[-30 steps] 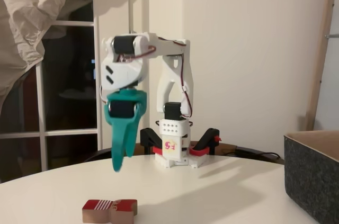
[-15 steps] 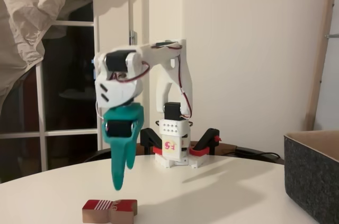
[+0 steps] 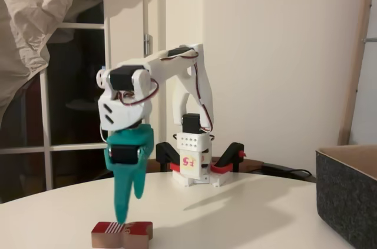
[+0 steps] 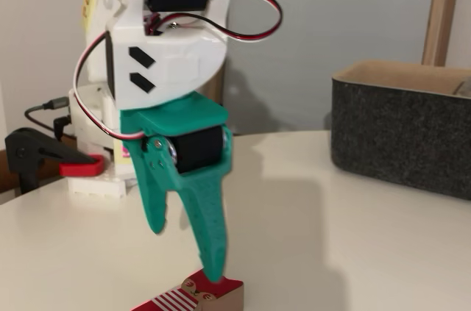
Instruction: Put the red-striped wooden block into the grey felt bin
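Fixed views — pincer point(image 4: 184, 248) spread, empty | long fingertip just above red-striped wooden block point(image 4: 195, 298)

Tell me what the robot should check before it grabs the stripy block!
1. Block lying flat on the table: ok. The red-striped wooden block rests on the white table.
2. Gripper above the block: ok. The green gripper hangs over it, its longer finger at the block's top face.
3. Jaws open enough to go around the block: cannot tell; they stand a little apart.
4. One finger on each side of the block: not ok. Neither finger is beside it yet.
5. Bin ready: ok. The grey felt bin stands open at the right in both fixed views.
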Controlling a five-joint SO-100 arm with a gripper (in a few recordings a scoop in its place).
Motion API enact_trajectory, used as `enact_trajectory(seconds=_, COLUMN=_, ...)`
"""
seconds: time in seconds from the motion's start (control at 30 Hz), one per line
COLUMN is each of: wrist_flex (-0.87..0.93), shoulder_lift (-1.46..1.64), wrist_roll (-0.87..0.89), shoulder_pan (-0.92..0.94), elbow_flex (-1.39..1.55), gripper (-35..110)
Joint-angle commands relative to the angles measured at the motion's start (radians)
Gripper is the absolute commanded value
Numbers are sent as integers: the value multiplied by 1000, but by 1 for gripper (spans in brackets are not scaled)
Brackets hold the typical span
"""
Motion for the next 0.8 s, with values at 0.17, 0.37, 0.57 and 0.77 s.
enact_trajectory(seconds=0.17, wrist_flex=-64, shoulder_lift=-23, wrist_roll=-32, shoulder_pan=3, elbow_flex=-54, gripper=35)
enact_trajectory(seconds=0.37, wrist_flex=-69, shoulder_lift=-49, wrist_roll=-40, shoulder_pan=3, elbow_flex=-52, gripper=36)
enact_trajectory(seconds=0.57, wrist_flex=-69, shoulder_lift=-100, wrist_roll=-43, shoulder_pan=5, elbow_flex=-52, gripper=38)
enact_trajectory(seconds=0.77, wrist_flex=-71, shoulder_lift=-144, wrist_roll=-49, shoulder_pan=5, elbow_flex=-51, gripper=39)
